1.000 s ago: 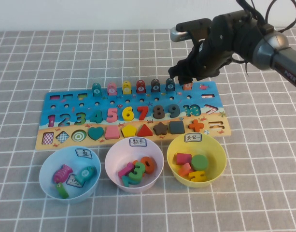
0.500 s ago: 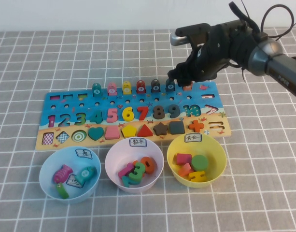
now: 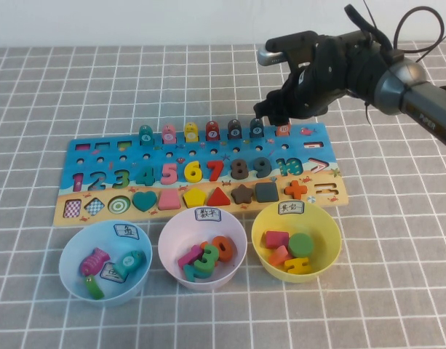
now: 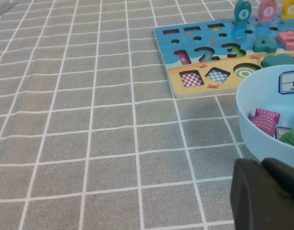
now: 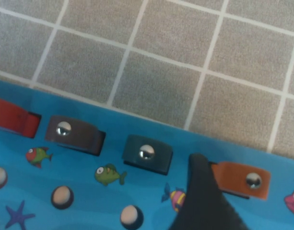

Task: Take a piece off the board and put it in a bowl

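The right claw [image 3: 279, 118] hangs just above the piece [image 3: 282, 130] on the board [image 3: 99, 156]; I cannot tell how far it is open. Light, stiff and smooth, the piece should be pinched across its flat sides. The left claw [image 4: 264, 196] rests beside the bowl [image 4: 247, 120], its opening unclear.

The table [image 3: 62, 80], covered in grey white-gridded cloth, carries the board [image 3: 201, 156] and, just in front of it, the pale blue bowl [image 3: 73, 280], pink bowl [image 3: 168, 251] and yellow bowl [image 3: 328, 229].
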{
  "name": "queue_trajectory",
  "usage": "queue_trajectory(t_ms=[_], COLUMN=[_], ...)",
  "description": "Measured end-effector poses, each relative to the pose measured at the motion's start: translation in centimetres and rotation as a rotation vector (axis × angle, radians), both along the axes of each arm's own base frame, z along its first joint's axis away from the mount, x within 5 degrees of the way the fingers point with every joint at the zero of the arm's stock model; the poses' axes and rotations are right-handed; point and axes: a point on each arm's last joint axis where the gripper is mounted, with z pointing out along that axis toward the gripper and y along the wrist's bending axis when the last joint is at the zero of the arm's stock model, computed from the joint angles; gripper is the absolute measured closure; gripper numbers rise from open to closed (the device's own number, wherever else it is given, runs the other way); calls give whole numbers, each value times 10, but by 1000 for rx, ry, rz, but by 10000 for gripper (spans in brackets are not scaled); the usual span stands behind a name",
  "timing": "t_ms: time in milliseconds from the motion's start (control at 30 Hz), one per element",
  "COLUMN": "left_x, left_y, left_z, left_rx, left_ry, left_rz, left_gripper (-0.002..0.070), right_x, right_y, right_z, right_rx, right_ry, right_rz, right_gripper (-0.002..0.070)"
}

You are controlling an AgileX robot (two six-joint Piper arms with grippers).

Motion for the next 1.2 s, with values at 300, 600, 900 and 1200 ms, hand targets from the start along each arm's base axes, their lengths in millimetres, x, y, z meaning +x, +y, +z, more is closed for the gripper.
queue_trajectory(t_ms=[300,600,900,1200], left_x=[0,0,0,0], left_y=[0,0,0,0], left_z=[0,0,0,0], left_rx=[0,0,0,0], left_ry=[0,0,0,0], left_rz=[0,0,0,0], left_gripper=[676,676,676,676], right_x=[3,5,9,10], right_y=[1,2,-1,-1], right_z=[-8,-7,-19,-25], right_rx=[0,11,3,0], right_ry=[-9,-35,-16,-10], right_rz=[0,0,-8,-8], right_gripper=[308,308,308,308])
